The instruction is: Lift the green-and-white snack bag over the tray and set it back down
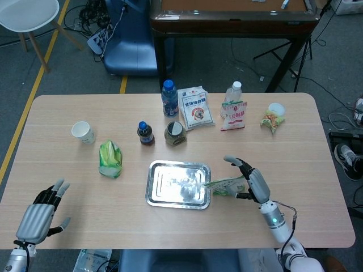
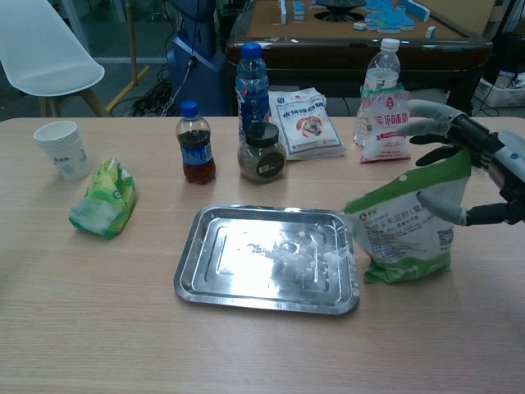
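Our right hand (image 2: 472, 176) is spread wide, fingers apart, sitting right next to the green-and-white snack bag (image 2: 406, 230) with the thumb up against the bag's side, not really gripping it from what we can see. That bag stands upright on the table (image 2: 98, 328), its bottom on the wood just off the right edge of the metal tray (image 2: 267, 258). Over on the other side, our left hand (image 1: 39, 215) hangs at the near corner of the table, fingers apart and holding nothing. Further back we've got a cola bottle (image 2: 195, 144), a jar (image 2: 262, 152) and a paper cup (image 2: 61, 149).
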Controlling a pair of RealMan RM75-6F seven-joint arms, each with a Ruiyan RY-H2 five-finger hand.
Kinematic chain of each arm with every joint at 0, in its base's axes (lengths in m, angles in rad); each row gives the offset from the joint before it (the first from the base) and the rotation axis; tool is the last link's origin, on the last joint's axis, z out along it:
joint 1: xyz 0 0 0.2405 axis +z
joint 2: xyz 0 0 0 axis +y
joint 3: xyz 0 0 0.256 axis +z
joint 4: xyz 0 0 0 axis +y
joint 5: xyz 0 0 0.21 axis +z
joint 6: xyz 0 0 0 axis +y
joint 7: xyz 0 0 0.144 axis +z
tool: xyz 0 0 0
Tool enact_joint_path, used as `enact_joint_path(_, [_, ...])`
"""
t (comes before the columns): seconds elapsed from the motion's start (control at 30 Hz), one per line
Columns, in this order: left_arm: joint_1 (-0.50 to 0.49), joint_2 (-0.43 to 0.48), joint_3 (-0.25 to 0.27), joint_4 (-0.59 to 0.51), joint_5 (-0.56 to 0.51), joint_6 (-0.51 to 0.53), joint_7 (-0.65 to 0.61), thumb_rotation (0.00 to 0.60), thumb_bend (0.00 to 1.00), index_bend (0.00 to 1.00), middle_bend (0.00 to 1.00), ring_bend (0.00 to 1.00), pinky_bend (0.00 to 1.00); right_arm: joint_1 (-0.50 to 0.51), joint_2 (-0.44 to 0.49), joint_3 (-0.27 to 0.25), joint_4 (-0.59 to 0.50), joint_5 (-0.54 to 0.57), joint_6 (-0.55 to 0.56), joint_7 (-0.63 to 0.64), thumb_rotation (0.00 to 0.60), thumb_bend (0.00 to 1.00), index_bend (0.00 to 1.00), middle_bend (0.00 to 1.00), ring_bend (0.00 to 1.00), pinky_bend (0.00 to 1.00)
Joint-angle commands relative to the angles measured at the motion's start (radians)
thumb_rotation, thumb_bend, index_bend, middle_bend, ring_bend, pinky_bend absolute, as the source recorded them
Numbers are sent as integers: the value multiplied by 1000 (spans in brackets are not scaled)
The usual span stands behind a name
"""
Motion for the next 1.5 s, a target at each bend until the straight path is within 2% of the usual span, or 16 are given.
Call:
enact_joint_path(0.03, [0, 0, 0, 3, 2, 1, -6, 600, 256, 48, 0, 80, 103, -18, 34, -10, -24, -10, 28, -31, 599, 315, 93, 195, 180, 260])
enact_joint_path(0.33, [-6, 11, -15, 17, -2, 10, -30, 600, 257, 48, 0, 80, 103, -45, 157, -28, -134, -37, 104, -163, 600, 314, 92, 198, 180, 260])
enact_joint_path(0.43, [-9, 17, -24, 26, -8, 13, -38, 600, 256, 48, 0, 80, 103, -59, 214, -23, -205, -37, 136, -237, 600, 314, 92, 217, 180, 260])
enact_joint_path(0.53, [-11, 21, -35, 39, -21, 16, -44, 600, 257, 48, 0, 80, 103, -78, 295, -18, -311, -32, 139, -364, 600, 315, 108, 254, 180, 260])
enact_joint_path(0.67, [-11, 15, -48, 58, -33, 25, -47, 600, 257, 48, 0, 80, 103, -106, 465, -20, -570, -13, 89, -599, 600, 315, 180, 304, 181, 260])
enact_joint_path(0.8, [-12, 2, -54, 78, -39, 30, -49, 600, 256, 48, 0, 80, 103, -133, 693, -29, -951, 29, 2, -861, 600, 315, 227, 321, 183, 260])
enact_joint_path(0.87, [-11, -6, -57, 85, -40, 34, -52, 600, 257, 48, 0, 80, 103, -146, 779, -26, -1097, 60, -31, -960, 600, 315, 235, 321, 184, 259])
enact_joint_path(1.0, [-7, -19, -62, 99, -37, 51, -53, 600, 256, 48, 0, 80, 101, -173, 878, -21, -1259, 117, -74, -1056, 600, 315, 237, 319, 184, 259])
enact_joint_path(1.07, [-5, -20, -62, 102, -36, 57, -57, 600, 257, 48, 0, 80, 101, -188, 900, -15, -1293, 140, -87, -1066, 600, 315, 237, 318, 185, 259])
enact_joint_path(1.37, [8, -6, -58, 86, -25, 84, -56, 600, 257, 48, 0, 80, 101, -242, 915, -1, -1320, 200, -132, -1075, 600, 315, 237, 313, 186, 259])
enact_joint_path(1.5, [12, -2, -55, 80, -25, 87, -56, 600, 257, 48, 0, 80, 100, -254, 917, 6, -1315, 191, -137, -1058, 600, 315, 237, 311, 186, 259])
